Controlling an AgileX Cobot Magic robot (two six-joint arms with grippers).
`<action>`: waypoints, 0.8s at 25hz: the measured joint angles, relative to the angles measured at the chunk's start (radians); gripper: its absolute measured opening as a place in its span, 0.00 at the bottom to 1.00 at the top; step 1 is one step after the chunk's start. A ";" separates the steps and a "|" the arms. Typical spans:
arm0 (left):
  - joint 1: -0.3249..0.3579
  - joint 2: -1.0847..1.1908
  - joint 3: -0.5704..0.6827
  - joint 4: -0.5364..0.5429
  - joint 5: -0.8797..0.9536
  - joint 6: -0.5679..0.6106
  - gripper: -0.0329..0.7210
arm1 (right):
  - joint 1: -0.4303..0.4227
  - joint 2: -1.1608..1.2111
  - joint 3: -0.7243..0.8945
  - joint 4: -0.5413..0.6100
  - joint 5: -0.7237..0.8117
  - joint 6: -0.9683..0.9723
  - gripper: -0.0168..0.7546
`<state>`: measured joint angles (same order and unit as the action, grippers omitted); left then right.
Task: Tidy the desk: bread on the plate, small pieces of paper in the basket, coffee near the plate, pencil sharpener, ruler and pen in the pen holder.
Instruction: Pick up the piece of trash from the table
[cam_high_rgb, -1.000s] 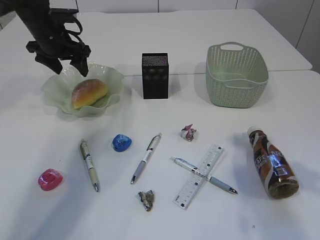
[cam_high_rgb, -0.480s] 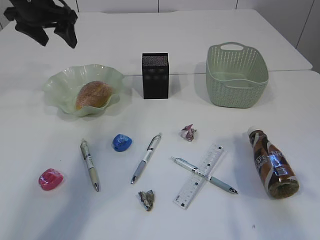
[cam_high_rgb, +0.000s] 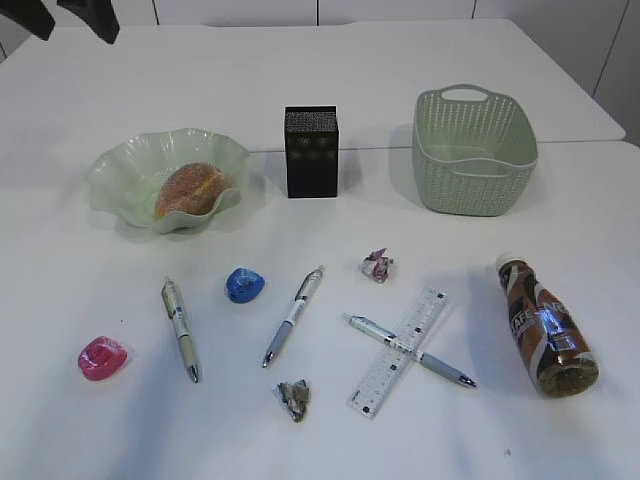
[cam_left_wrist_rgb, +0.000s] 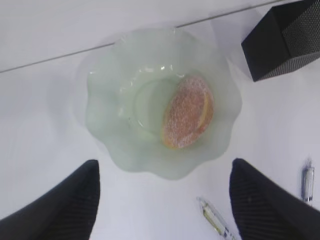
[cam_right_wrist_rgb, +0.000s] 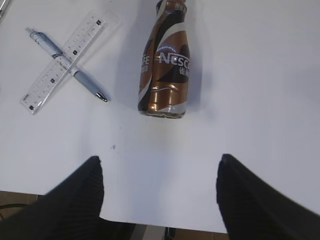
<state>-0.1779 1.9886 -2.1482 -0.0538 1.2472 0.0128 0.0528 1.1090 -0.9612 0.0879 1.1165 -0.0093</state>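
Note:
The bread lies in the pale green wavy plate. My left gripper is open and empty, high above the table's far left corner. In the left wrist view its jaws are well above the plate and the bread. The black pen holder and the green basket stand at the back. The coffee bottle lies on its side at the right. My right gripper is open and empty over the table's near edge, short of the coffee bottle.
A ruler lies under a pen. Two more pens, a blue sharpener, a pink sharpener and two paper scraps lie across the front.
My left gripper has risen from just above the plate and moved up and left, away from it. The bread stays in the plate.

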 joint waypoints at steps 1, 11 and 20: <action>0.000 -0.027 0.040 0.000 0.000 0.000 0.78 | 0.000 0.000 0.000 0.008 -0.004 -0.005 0.74; 0.000 -0.242 0.307 -0.002 0.002 0.000 0.69 | 0.000 0.037 0.000 0.100 -0.051 -0.082 0.74; 0.000 -0.378 0.353 -0.004 0.002 -0.002 0.67 | 0.000 0.139 -0.020 0.139 -0.076 -0.110 0.74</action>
<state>-0.1779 1.6101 -1.7950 -0.0576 1.2496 0.0110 0.0528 1.2479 -0.9810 0.2267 1.0405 -0.1192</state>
